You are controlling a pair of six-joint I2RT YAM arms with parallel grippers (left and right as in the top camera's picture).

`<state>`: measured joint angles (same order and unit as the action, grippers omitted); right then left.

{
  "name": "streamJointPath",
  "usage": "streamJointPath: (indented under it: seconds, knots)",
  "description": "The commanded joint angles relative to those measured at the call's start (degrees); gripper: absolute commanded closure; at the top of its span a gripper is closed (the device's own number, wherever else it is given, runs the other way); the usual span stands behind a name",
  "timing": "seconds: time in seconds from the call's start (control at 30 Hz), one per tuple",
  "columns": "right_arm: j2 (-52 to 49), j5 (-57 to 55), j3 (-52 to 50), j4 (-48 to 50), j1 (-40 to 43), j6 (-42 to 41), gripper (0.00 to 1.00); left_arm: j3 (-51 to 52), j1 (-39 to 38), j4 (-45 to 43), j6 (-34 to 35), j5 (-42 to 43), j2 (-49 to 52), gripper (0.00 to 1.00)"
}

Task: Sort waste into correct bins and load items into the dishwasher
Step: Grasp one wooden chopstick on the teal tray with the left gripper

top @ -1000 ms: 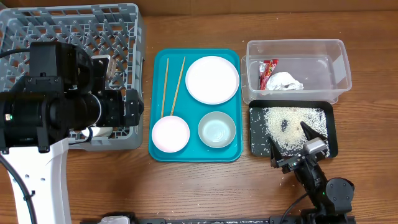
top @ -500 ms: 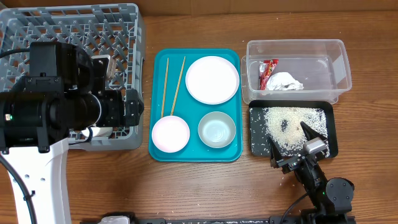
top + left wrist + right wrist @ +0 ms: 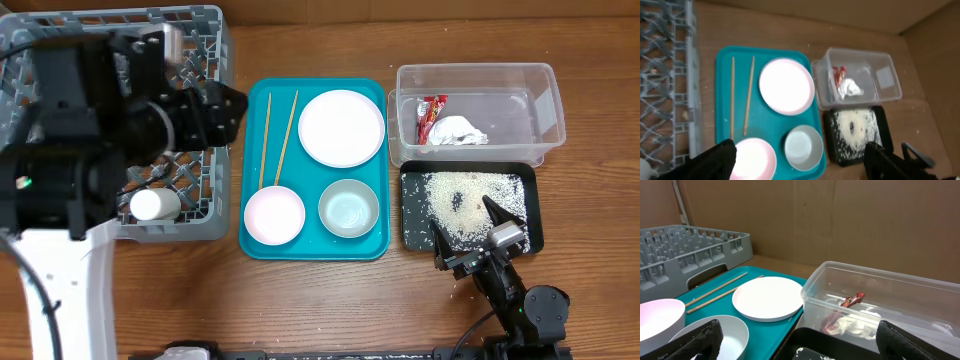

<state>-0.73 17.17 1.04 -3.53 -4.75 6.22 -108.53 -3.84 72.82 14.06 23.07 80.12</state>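
Overhead: the white cup (image 3: 155,204) stands in the grey rack (image 3: 200,60), at its near edge. 2 chopsticks (image 3: 284,137), the plate (image 3: 341,127), the pink bowl (image 3: 273,214) and the pale bowl (image 3: 349,208) lie on the teal tray (image 3: 375,245). The right gripper (image 3: 460,213) is spread and empty at the near edge of the black tray (image 3: 533,215), which holds rice (image 3: 465,190).
Left wrist: the left gripper (image 3: 799,146) is released, holding nothing, high above the teal tray.
Right wrist: the red wrapper (image 3: 850,301) lies inside the clear tub (image 3: 880,280).

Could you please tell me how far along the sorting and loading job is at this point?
Done: wrapper and paper wad sit in the clear tub, rice in the black tray, cup in the rack. In hand: nothing; left gripper and right gripper are open. Left: plate, pink bowl, greenish bowl, chopsticks on the teal tray.
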Motion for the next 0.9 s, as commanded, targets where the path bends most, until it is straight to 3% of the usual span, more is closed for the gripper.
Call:
streamJointPath:
  seconds: [0.0,0.1,0.2,0.33,0.47,0.6,0.73,0.87]
  knots:
    - [0.5,0.0,-0.6,0.3,0.3,-0.2,0.0,-0.3,-10.2,2.2,5.2,-15.9,6.5,0.16]
    - [0.5,0.0,-0.6,0.3,0.3,-0.2,0.0,-0.3,-17.0,2.6,4.7,-24.6,12.5,0.0]
    - [0.5,0.0,-0.6,0.3,0.3,-0.2,0.0,-0.3,-20.0,1.4,4.1,-28.6,17.9,0.0]
    - [0.5,0.0,-0.6,0.3,0.3,-0.2,0.01,-0.3,-18.2,1.0,9.6,-34.7,25.6,0.16]
    - [0.5,0.0,-0.6,0.3,0.3,-0.2,0.0,-0.3,-13.2,-1.0,6.0,-24.3,33.2,0.26]
    - [0.5,0.0,-0.6,0.3,0.3,-0.2,0.0,-0.3,-9.7,-2.0,2.5,-18.9,43.0,0.52]
    - [0.5,0.0,-0.6,0.3,0.3,-0.2,0.0,-0.3,-9.3,-2.0,-1.8,-18.0,47.8,0.53]
    - [0.5,0.0,-0.6,0.3,0.3,-0.2,0.0,-0.3,-9.3,-2.4,-0.8,-22.8,50.0,0.47]
